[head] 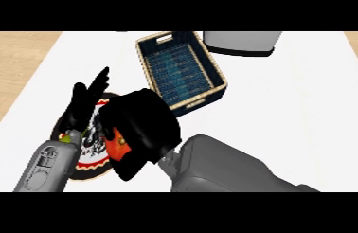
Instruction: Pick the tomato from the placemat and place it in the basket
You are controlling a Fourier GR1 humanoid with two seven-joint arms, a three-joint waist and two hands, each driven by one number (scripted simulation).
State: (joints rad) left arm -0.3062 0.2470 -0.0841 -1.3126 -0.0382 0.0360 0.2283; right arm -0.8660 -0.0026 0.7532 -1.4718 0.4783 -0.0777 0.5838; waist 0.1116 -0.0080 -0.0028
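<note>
Bearing basket (178, 68) and placemat (91, 166), the white counter (280, 99) borders wooden floor (21, 61).

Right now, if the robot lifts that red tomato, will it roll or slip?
The tomato looks rounded and smooth, so it may well roll on the flat placemat. The right hand curls over most of it, so slipping out seems less likely.

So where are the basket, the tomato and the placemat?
basket (178, 68): head view, on its blue woven floor.
tomato (117, 145): head view, on its visible red side.
placemat (89, 169): head view, on its patterned near edge.
</note>
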